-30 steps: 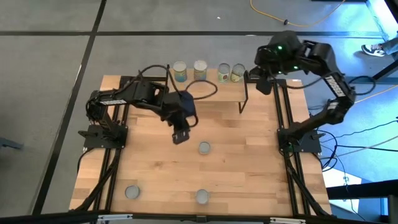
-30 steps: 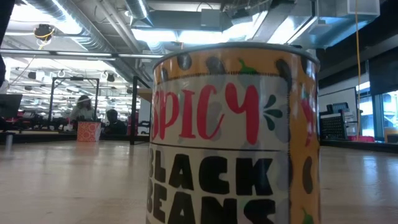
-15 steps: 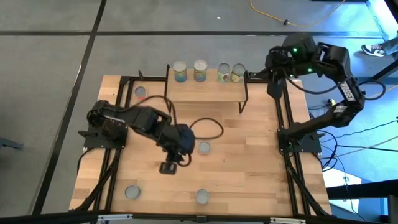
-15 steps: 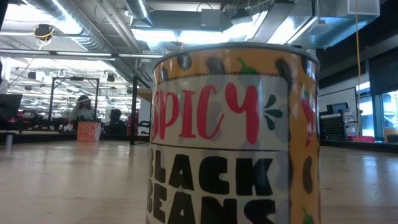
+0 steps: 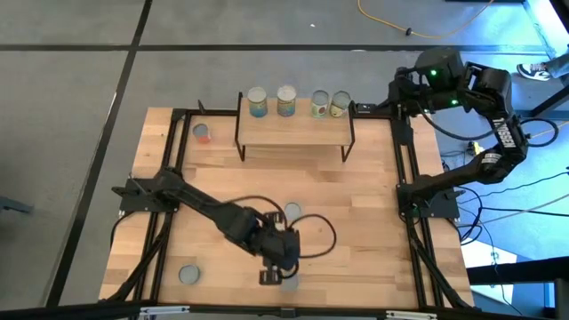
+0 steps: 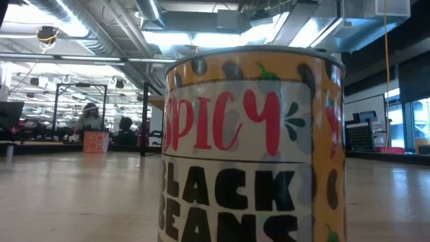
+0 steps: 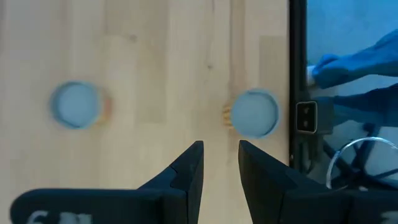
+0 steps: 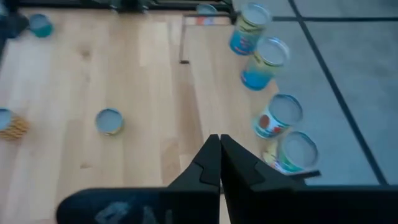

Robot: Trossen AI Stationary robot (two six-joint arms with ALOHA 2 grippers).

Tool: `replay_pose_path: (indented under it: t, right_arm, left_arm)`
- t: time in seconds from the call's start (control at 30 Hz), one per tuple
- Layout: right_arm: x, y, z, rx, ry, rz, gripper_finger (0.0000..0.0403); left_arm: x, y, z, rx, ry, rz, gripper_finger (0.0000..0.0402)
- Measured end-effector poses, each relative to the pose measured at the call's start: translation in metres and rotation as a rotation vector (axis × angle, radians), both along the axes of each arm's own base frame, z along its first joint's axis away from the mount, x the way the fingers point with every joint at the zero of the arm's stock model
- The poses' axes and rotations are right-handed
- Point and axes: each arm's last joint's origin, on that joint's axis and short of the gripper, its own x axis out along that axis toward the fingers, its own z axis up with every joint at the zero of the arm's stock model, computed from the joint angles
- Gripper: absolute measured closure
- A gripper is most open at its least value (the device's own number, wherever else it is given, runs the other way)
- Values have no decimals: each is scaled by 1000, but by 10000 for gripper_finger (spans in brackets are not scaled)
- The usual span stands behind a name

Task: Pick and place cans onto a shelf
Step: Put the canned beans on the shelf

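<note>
The left gripper [image 5: 274, 274] has swung down from the middle of the picture to the bottom middle, and it is now hovering by the can [image 5: 289, 281] at the table's [image 5: 373, 231] front edge. That looks like the next can to be picked up. Its fingers [image 7: 186, 171] are standing a little apart and holding nothing. This can is standing up straight, its long side pointing up and its shiny top facing the ceiling. Four cans [image 5: 285, 100] are already sitting on the shelf [image 5: 293, 133] at the upper middle. The right gripper [image 8: 219, 152] is pulling back at the upper right, closed and empty.
</note>
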Motion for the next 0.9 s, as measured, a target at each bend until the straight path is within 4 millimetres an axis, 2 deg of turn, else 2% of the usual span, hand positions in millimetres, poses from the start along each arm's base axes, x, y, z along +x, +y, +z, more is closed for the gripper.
replay_pose_path:
  t: [0.2,0.5,0.63,0.9]
  right_arm:
    - [-8,7,4,-4,-37,83,398]
    - [-13,11,5,-9,-42,97,398]
    - [-12,13,5,-9,-42,111,398]
    - [-11,17,5,-8,-41,139,398]
  left_arm:
    - [23,-20,-32,-37,-24,30,308]
    - [37,-39,-81,-9,59,5,308]
    - [40,-41,-92,10,72,-3,308]
    - [46,-32,-91,23,63,6,308]
